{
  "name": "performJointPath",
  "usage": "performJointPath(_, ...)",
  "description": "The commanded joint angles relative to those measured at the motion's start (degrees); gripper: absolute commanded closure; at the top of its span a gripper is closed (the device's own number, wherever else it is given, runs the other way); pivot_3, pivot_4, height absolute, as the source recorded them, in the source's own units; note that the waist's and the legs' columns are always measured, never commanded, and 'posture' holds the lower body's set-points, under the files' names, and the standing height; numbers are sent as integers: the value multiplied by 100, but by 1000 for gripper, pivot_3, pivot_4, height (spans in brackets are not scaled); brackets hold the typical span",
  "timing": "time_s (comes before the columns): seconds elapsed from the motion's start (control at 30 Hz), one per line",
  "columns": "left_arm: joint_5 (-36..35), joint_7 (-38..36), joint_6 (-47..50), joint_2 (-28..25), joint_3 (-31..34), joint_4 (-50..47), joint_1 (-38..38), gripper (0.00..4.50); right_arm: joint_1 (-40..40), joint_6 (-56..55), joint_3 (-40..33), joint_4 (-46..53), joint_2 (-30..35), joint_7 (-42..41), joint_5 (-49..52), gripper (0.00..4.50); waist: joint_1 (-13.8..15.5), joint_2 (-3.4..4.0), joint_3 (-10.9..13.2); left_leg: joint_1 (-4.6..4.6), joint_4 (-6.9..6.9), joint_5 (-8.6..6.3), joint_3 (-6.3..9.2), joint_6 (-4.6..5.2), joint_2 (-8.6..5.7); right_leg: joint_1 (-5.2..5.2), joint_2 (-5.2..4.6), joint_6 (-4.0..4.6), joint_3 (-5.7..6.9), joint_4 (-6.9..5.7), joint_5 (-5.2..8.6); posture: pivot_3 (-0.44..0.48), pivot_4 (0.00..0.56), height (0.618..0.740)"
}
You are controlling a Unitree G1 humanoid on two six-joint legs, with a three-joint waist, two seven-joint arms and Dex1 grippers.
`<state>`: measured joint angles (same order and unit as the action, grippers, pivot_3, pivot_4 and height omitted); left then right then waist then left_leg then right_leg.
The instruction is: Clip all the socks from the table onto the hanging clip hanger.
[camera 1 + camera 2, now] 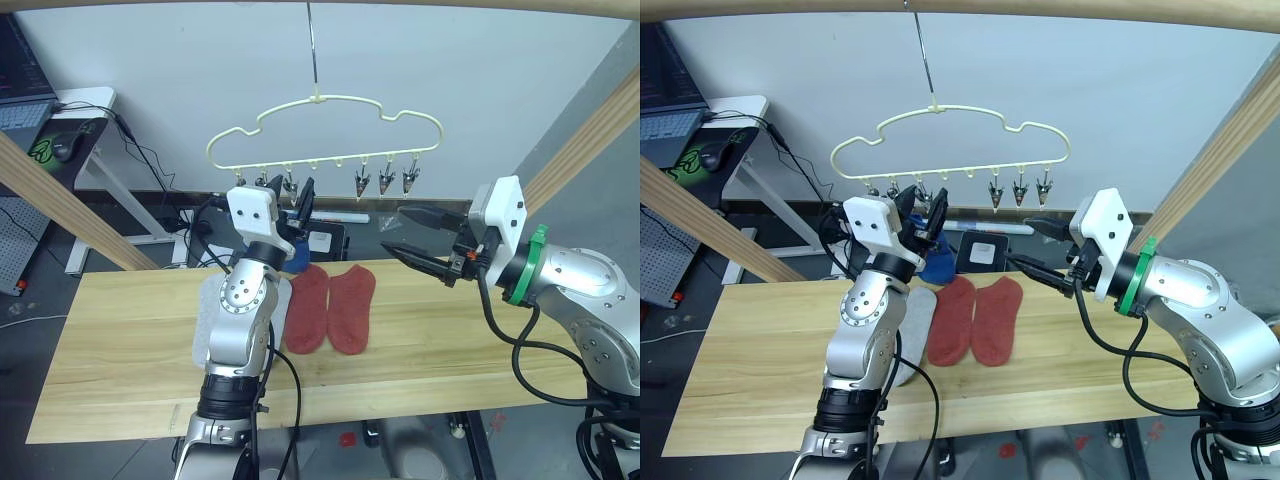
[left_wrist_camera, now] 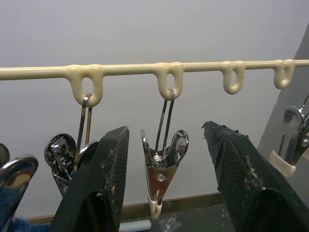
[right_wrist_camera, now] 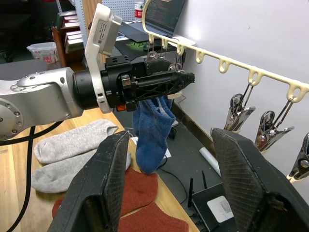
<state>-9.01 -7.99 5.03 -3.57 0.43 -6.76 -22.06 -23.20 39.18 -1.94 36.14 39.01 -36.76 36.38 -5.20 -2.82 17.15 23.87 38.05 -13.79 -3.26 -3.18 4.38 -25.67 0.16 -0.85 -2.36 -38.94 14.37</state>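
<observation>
The left gripper (image 2: 166, 159) is raised to the hanger (image 1: 325, 130), fingers apart around a clip (image 2: 161, 169), the right gripper (image 1: 420, 238) spread wide beside it, 2 red socks (image 1: 330, 308) on the table (image 1: 120, 350).

We count two red fabric ankle socks (image 1: 330, 308) lying side by side on the one light wooden plank table (image 1: 120, 350). Two light grey fabric socks (image 3: 72, 152) lie beside them. One blue fabric sock (image 3: 150, 133) hangs from the one pale yellow wavy wire clip hanger (image 1: 325, 125); a second blue one we cannot make out. On the hanger's bar we can tell six small silver metal clips (image 1: 385, 181), three at each end.
</observation>
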Motion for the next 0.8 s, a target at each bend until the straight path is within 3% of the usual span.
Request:
performJointPath(0.03, 150, 157, 78, 72, -96, -379, -34, 1856, 22, -126, -62, 122, 44, -61, -41, 1677, 1, 0, 0, 0, 0, 0, 0, 0, 0, 0, 0, 0, 0, 0, 0, -215, 288, 740)
performJointPath(0.8, 573, 799, 999, 347, -250, -934, -90, 1856, 5, -138, -74, 78, -10, -117, -115, 1677, 4, 0, 0, 1, -1, 0, 0, 0, -1, 0, 0, -5, 0, 1, 3, -204, 286, 740)
